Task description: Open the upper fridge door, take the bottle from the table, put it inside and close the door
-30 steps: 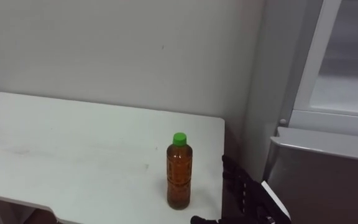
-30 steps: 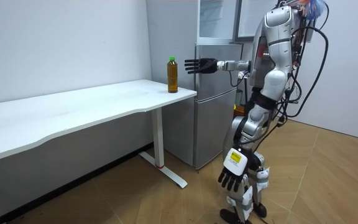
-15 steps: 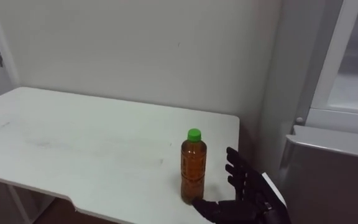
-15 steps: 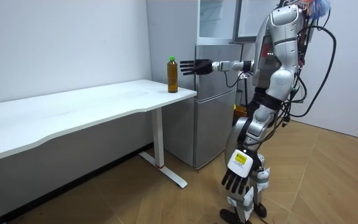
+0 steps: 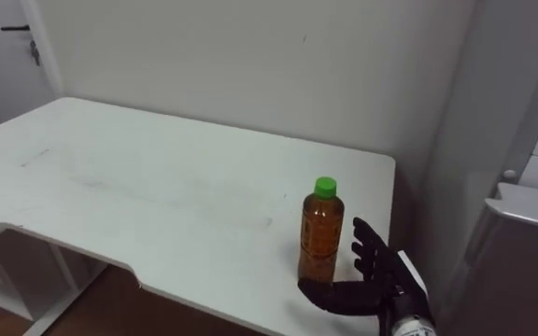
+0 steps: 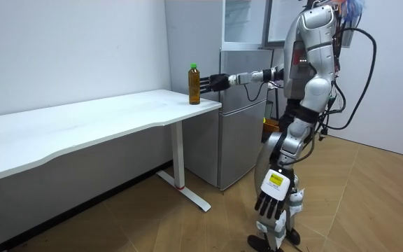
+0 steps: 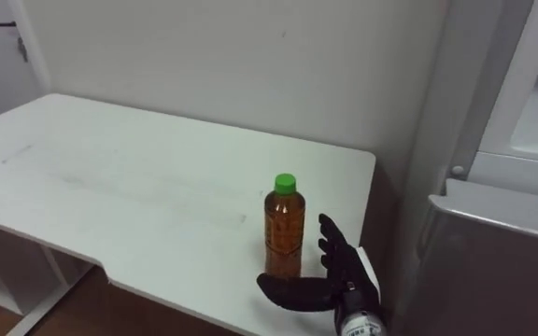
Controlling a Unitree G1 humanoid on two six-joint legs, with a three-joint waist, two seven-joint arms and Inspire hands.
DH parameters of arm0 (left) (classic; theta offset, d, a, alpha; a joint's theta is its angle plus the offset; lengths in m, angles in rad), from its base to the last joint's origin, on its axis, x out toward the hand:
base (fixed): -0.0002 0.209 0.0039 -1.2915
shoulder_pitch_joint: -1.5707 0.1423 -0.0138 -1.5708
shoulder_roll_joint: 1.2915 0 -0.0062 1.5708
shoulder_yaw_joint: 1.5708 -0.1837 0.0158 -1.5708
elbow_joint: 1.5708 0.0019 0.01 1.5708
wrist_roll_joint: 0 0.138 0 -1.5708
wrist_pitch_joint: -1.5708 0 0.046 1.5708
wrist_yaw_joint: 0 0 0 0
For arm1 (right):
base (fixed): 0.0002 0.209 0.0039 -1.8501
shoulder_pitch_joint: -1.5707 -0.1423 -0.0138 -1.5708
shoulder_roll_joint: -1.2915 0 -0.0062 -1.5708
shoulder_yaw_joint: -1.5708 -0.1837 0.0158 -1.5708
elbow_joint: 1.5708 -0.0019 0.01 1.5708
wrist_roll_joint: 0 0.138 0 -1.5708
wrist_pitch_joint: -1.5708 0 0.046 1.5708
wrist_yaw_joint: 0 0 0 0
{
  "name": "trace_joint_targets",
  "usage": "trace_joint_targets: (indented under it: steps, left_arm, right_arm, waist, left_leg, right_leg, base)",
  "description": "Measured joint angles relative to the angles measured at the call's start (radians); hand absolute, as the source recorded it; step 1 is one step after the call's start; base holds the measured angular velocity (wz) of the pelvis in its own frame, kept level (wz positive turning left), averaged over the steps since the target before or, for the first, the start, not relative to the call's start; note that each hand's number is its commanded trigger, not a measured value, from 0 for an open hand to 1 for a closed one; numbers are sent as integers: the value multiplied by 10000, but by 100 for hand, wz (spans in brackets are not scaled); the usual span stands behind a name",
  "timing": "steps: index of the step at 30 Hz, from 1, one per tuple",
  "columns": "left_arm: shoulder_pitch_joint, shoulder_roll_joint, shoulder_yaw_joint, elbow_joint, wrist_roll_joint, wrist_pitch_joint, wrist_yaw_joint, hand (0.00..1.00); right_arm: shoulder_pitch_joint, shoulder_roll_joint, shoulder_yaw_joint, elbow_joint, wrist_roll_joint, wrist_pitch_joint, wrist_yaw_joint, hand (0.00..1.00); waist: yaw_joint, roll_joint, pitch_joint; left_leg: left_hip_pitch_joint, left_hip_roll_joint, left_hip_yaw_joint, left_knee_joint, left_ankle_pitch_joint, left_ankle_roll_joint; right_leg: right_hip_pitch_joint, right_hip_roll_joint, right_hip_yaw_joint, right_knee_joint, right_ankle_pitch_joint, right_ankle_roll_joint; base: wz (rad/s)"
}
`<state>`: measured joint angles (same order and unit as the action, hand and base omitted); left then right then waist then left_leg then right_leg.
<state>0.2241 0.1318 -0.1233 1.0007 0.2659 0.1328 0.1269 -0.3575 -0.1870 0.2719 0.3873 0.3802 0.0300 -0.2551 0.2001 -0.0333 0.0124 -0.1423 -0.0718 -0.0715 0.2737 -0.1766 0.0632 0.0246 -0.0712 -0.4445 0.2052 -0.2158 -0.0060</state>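
An amber bottle (image 5: 320,233) with a green cap stands upright near the right end of the white table (image 5: 138,187). My right hand (image 5: 374,280) is open just to the right of it, fingers straight and spread beside it, thumb reaching out in front of its base. In the room view the right hand (image 6: 214,82) is at the bottle (image 6: 194,84) on an outstretched arm. I stand in front of the fridge, turned to the table. My left hand (image 6: 271,201) hangs open by my leg.
The grey fridge (image 7: 498,252) stands right of the table end, a narrow gap between them. Its upper compartment (image 7: 535,89) is open, with a white interior. A wall runs behind the table. The table's front edge (image 5: 157,285) curves in near me.
My right hand has reached left and forward from short of the bottle to right beside it. The eye view has swung, showing more table. The bottle has not moved.
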Motion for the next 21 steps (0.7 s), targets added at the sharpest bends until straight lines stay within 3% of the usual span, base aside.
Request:
trace_joint_targets:
  steps: [9, 21]
  left_arm:
    - [-214, -6, 7, 390, -9, -12, -9, 0]
    - [-425, -23, -5, 393, -9, -115, 16, 0]
  right_arm:
    - [-601, 221, -48, 1114, -388, -205, -975, 0]
    - [-1029, 226, -116, 1480, -410, -874, -1727, 0]
  waist:
    - [19, 84, 63]
    - [40, 77, 98]
  left_leg:
    - [-236, -72, -197, 10, 33, 23]
    - [-935, -133, -213, 82, 248, 76]
  right_leg:
    - [-169, -52, -235, 10, 4, 12]
    - [-1001, -158, -267, 376, 17, 7]
  base:
    - [6]
    - [1]
